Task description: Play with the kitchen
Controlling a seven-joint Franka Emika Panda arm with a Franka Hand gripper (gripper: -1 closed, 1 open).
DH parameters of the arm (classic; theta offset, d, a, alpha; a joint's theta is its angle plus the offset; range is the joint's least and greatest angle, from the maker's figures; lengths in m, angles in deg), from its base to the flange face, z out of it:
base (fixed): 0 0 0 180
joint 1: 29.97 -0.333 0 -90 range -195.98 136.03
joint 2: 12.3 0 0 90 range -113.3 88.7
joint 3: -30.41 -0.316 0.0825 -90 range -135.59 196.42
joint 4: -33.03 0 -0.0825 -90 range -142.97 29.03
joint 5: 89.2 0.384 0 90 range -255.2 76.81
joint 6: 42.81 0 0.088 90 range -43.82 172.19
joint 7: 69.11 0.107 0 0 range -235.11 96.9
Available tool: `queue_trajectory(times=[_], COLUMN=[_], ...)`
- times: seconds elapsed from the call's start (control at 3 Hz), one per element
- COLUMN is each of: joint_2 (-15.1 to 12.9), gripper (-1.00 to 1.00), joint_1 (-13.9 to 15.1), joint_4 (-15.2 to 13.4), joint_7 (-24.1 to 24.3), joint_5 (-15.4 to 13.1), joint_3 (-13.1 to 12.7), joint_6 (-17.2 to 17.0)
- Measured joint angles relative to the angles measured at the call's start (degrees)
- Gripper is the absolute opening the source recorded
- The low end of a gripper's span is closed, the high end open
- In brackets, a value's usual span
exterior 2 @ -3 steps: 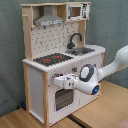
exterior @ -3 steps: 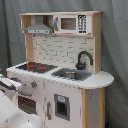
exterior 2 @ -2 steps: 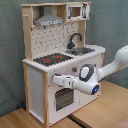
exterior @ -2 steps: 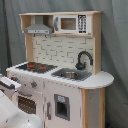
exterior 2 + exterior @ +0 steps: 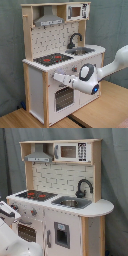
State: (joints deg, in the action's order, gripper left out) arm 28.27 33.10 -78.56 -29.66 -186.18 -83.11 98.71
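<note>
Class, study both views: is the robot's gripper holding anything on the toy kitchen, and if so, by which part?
It cannot be told. The gripper reaches the kitchen front just below the stovetop, above the oven door, but any grasp is hidden.

Toy kitchen (image 5: pixel 60 193) fills the frame: grey hood (image 5: pixel 38 157) upper left, red-burner stovetop (image 5: pixel 36 194) centre left, black faucet (image 5: pixel 83 188) right of centre, white robot arm (image 5: pixel 12 228) lower left.

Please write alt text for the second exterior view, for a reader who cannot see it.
A white robot arm reaches from the right toward the front of a toy kitchen, its tool near the panel above the oven door. The kitchen has a black stovetop with red burners, a sink, a black faucet and a grey hood.
</note>
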Motion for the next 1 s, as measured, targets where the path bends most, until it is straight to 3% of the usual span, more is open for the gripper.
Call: queue_trajectory(times=[1.0], joint_2=[-0.45], gripper=[-1.00], joint_1=[0.11], joint_4=[0.00], joint_7=[17.85], joint_5=[0.22], joint_3=[0.07], joint_6=[0.83])
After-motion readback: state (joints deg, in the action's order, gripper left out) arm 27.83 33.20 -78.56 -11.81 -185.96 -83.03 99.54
